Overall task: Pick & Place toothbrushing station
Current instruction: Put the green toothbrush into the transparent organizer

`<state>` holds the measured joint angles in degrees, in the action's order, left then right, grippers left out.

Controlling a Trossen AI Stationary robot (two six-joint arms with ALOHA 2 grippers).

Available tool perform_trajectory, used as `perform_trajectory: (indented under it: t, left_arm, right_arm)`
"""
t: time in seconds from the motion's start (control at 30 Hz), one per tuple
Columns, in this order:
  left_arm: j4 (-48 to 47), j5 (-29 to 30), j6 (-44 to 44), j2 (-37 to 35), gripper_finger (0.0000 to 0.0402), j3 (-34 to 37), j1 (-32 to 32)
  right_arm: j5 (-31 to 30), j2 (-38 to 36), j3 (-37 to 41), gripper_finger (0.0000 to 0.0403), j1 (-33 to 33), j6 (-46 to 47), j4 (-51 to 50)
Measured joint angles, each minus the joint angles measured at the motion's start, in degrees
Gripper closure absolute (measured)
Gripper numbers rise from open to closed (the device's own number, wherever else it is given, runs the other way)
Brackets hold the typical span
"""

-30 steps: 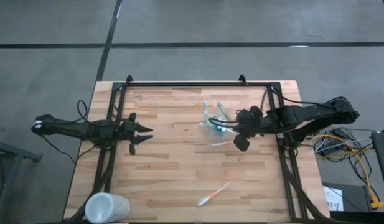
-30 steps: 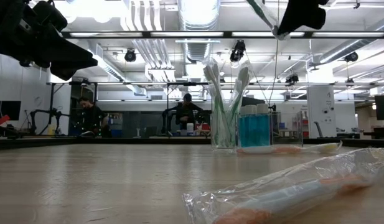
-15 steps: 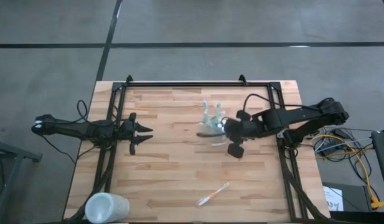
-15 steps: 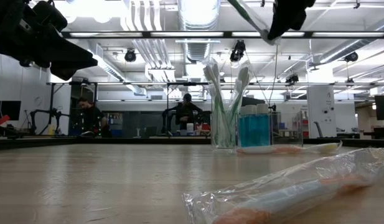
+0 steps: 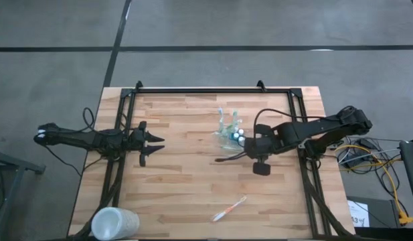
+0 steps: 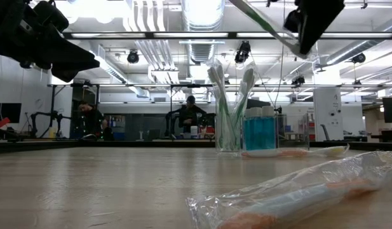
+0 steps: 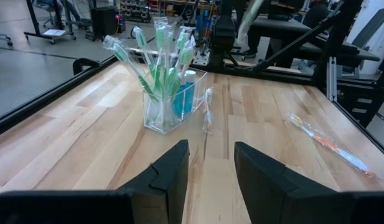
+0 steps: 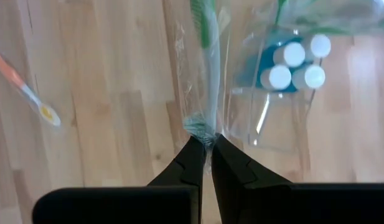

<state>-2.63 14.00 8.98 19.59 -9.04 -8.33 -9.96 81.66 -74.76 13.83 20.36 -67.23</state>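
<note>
From above, you had the right tool (image 5: 248, 142) just beside the toothbrushing station (image 5: 231, 134), which stood a little right of the middle of the butcher-block desk (image 5: 186, 181). It was closed on a wrapped green toothbrush (image 5: 227, 158) that reached out over the desk in front of the holder. The left tool (image 5: 154, 144) waited well apart on the left, over the desk. An orange toothbrush (image 5: 229, 209) lay near the front edge and a frosted white cup (image 5: 114, 223) sat at the front left corner. By my reading several brushes were already in, this one was mid-delivery, and at least the orange one was left.

At desk height, the station (image 6: 245, 131) was a clear, hard-walled rectangular holder, with slim green and white brushes (image 6: 229, 102) standing in crinkly film and blue tubes (image 6: 259, 132) beside them. A bagged orange brush (image 6: 291, 194) lay closest to the camera, its wrap glossy and creased.

Your left wrist camera showed that arm's dark fingers (image 7: 170, 174) partly open and empty, the station (image 7: 171, 99) well ahead of them on the pale wood.

Your right wrist camera showed its fingers (image 8: 193, 163) pinched on the film of the green brush (image 8: 207, 56), with white-capped tubes (image 8: 294, 63) below
</note>
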Motion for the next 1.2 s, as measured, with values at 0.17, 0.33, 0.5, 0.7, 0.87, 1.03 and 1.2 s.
perform_trajectory:
  t: [0.17,0.33,0.5,0.7,0.87,1.03,1.2]
  left_arm:
    - [0.0,0.4,-0.3,0.0,0.0266,0.0,0.0]
    - [0.0,0.4,0.0,0.1,0.0266,0.0,0.0]
    - [1.7,0.5,5.4,0.1,0.0266,0.0,0.0]
    - [11.9,1.2,17.5,0.1,0.0266,0.0,0.0]
    - [17.6,-1.1,11.6,1.2,0.0266,0.0,0.0]
    - [29.9,3.1,15.0,5.7,0.0266,0.0,0.0]
    - [41.9,14.5,27.7,11.7,0.0266,0.0,0.0]
  right_arm:
    - [0.0,-0.6,0.0,0.039,1.1,0.9,-4.5]
    - [0.0,-0.6,0.0,0.039,2.5,1.6,-7.0]
    - [0.0,-0.6,0.0,0.039,2.5,1.5,-7.6]
    - [0.0,-0.6,-1.1,0.039,2.6,0.0,-7.7]
    - [-0.7,-0.6,-2.7,0.039,2.4,-4.3,-7.5]
    - [-2.2,-0.6,-2.8,0.039,2.3,-4.9,-7.5]
    - [-2.2,-0.6,-2.7,0.039,2.0,-4.2,-7.4]
